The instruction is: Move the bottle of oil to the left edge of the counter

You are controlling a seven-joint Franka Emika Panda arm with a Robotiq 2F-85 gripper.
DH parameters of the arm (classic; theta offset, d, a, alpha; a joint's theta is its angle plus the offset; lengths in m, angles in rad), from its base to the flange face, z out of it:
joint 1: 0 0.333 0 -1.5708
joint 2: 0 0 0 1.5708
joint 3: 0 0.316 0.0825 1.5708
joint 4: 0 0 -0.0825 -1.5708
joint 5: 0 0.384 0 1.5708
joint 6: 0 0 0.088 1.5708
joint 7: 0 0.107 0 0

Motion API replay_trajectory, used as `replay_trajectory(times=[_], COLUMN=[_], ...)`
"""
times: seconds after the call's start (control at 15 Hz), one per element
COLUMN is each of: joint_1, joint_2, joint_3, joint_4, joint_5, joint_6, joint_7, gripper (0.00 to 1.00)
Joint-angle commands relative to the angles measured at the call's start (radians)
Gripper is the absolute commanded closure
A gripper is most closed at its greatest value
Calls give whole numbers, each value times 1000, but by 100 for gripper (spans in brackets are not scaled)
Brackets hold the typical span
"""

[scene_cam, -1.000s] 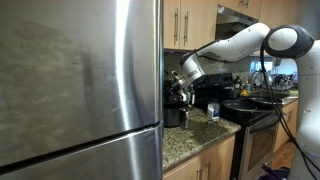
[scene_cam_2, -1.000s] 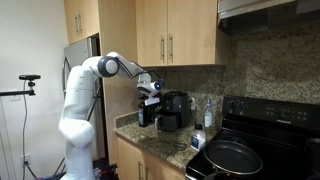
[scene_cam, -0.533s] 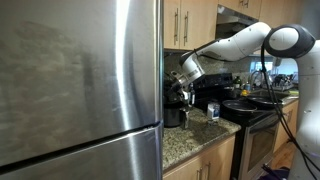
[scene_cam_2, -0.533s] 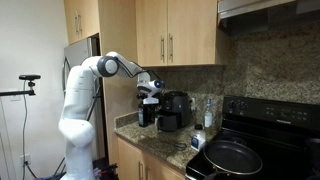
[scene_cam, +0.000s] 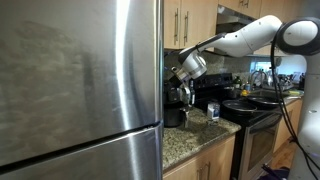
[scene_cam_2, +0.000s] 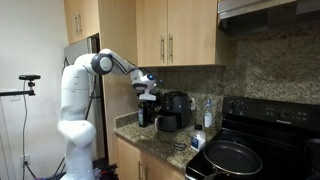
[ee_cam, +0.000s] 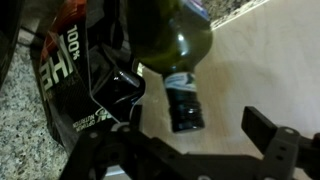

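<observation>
Hanging just above the oil bottle (scene_cam_2: 143, 112), the claw (scene_cam_2: 147, 96) is wide open and holds nothing. The bottle stands near the left end of the counter (scene_cam_2: 150, 140), beside the air fryer (scene_cam_2: 176, 108). The letting-go step looks done. Next, the claw should lift straight up without bumping the bottle.

The speckled granite counter (scene_cam_2: 150, 143) carries a short row of things. Straight below the end effector (scene_cam_2: 146, 96) the bottle of oil (scene_cam_2: 141, 114) stands upright on the stone. A black printed packet (ee_cam: 70, 70) sits just beside it. Past that, toward the stove (scene_cam_2: 262, 128), comes the black air fryer (scene_cam_2: 173, 110). A clear plastic bottle (scene_cam_2: 206, 113) and a small blue-labelled jar (scene_cam_2: 198, 141) stand farther off.
</observation>
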Motion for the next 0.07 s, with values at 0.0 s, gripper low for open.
replay_trajectory(times=[0.0], joint_1=[-1], joint_2=[-51], joint_3=[14], joint_4=[-37], joint_5=[-40], joint_6=[-8], joint_7=[88], gripper=[0])
